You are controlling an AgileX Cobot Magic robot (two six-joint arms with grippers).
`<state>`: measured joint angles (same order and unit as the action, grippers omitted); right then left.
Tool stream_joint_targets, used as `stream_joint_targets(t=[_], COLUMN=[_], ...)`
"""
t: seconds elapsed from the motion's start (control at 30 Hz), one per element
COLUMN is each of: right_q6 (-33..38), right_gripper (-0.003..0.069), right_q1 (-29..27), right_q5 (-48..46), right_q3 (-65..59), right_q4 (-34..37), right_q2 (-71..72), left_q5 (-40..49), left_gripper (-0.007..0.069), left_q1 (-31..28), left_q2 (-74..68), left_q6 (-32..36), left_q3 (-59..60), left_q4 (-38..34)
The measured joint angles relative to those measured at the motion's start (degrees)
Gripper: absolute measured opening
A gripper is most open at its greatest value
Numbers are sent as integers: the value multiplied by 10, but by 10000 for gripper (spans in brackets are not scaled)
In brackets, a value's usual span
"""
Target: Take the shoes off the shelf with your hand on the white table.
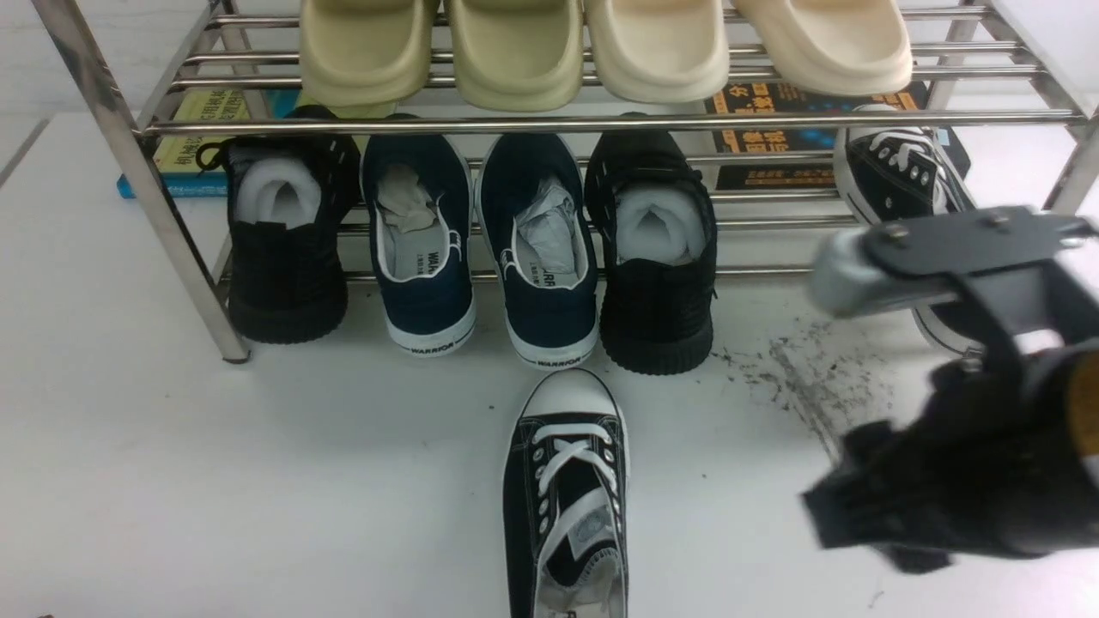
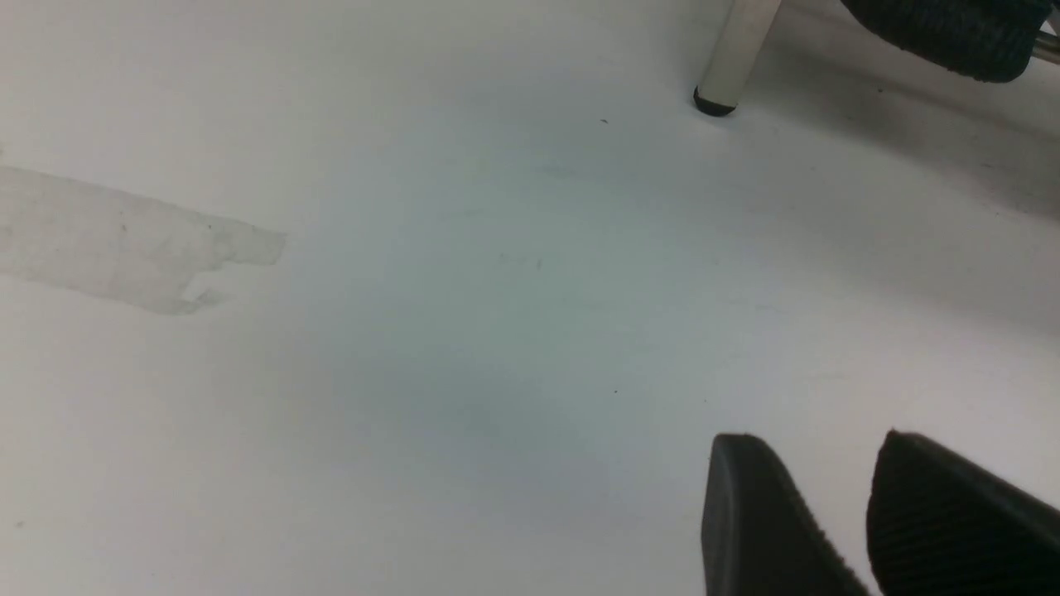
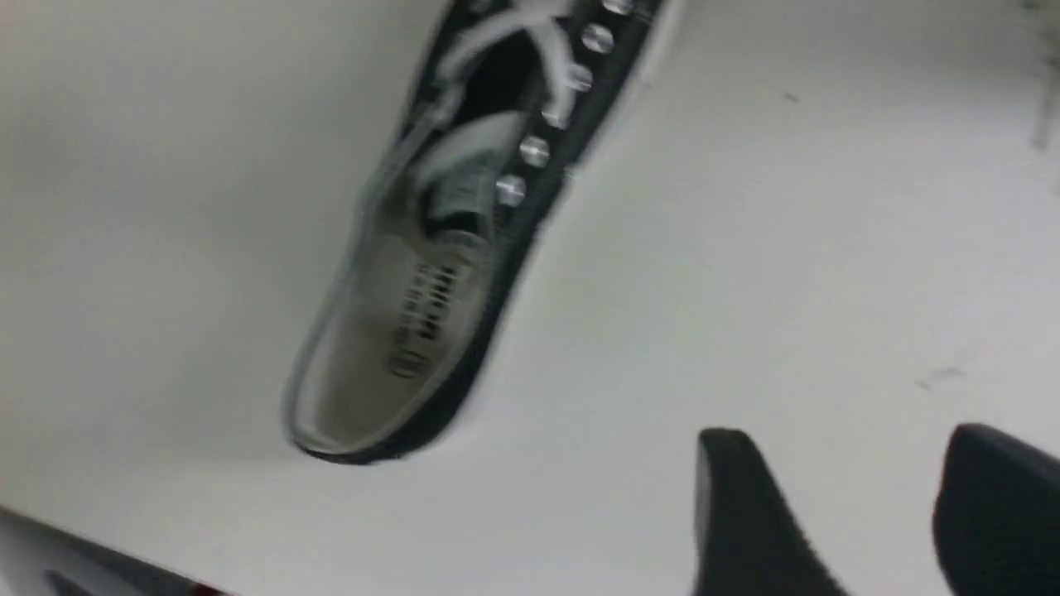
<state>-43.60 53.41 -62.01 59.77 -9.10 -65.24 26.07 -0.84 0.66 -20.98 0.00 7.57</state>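
One black canvas sneaker [image 1: 567,502] with white laces and a white toe cap lies on the white table [image 1: 172,481], toe toward the shelf [image 1: 601,122]. It shows blurred in the right wrist view [image 3: 439,248]. The other sneaker [image 1: 901,172] sits at the right end of the shelf's lower tier, partly hidden by my right arm [image 1: 970,403]. My right gripper [image 3: 836,463] is open and empty above bare table, apart from the near sneaker. My left gripper [image 2: 816,451] is open and empty over the table, near a shelf leg [image 2: 733,58].
The lower tier holds two all-black chunky shoes [image 1: 288,240] [image 1: 657,257] and two navy WARRIOR slip-ons [image 1: 421,249] [image 1: 545,257]. Cream slippers [image 1: 515,51] line the top tier. Books [image 1: 193,142] lie behind the shelf. Black scuff streaks [image 1: 798,378] mark the table.
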Motion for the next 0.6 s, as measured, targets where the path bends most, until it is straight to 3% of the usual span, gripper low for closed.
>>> stream_joint_targets(t=[0.07,0.1,0.13,0.17,0.37,0.6], right_q6=[27,38,64,88,184,231], right_gripper=[154,125,30,-3,-13,7], right_q1=[-47,-57,-100,-128,-269,-331], right_q5=[-49,-57,-76,-77,-33,-4], right_q3=[1,1,1,1,15,52], right_q4=[-6,-7,-9,-9,7,14], right_q2=[11,11,11,7,-44,-111], left_q5=[0,0,0,0,0,0], left_gripper=[239,239,239,239,239,239], left_q1=[0,0,0,0,0,0], left_q2=[0,0,0,0,0,0], left_q6=[0,0,0,0,0,0], left_q3=[0,0,0,0,0,0], left_q4=[0,0,0,0,0,0])
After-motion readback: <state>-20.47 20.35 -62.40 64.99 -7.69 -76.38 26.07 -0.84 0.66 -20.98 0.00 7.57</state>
